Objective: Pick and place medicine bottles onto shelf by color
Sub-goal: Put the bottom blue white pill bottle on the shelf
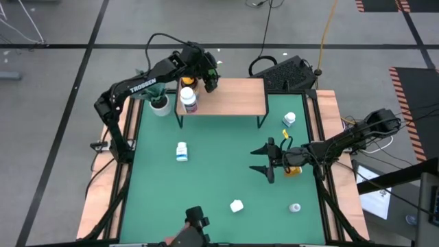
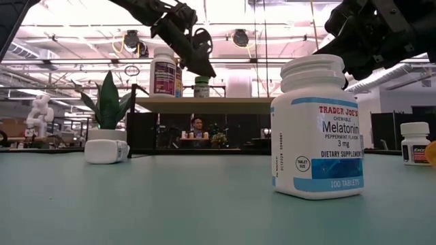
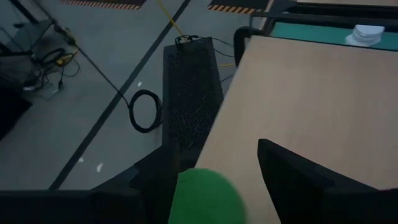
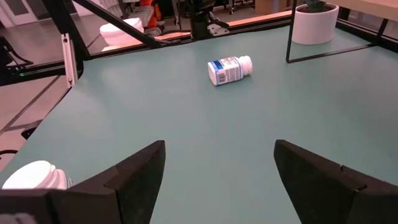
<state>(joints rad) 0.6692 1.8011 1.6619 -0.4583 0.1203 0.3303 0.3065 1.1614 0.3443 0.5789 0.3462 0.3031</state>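
Hovering over the shelf's (image 1: 233,92) back-left corner, L gripper (image 1: 208,77) has its fingers either side of the green bottle (image 3: 205,199). One finger looks to be against the cap and a sliver of gap shows at the other. Can't tell whether it's clamped or let go.

The green bottle stands near the shelf's rear edge, w/ open floor past it. Two more bottles are already on the shelf close by: an amber one (image 1: 186,82) and a white one w/ magenta label (image 1: 188,101).

Risks, as I judge them:
- If the jaws aren't fully clear when the arm lifts, a finger drags the cap, so the bottle tips or goes off the back edge. It's prob. lost to the floor then.
- A sideways pull-out could clip the amber or white bottle next to it, a domino on a narrow board.

R gripper (image 1: 267,159) is spread wide, holding nothing, low over the table on the right side. An orange bottle (image 1: 293,170) sits right by its wrist, so an arm sweep could knock or roll it. The other white bottles lie well apart on the table, e.g. the one on its side (image 1: 181,151).
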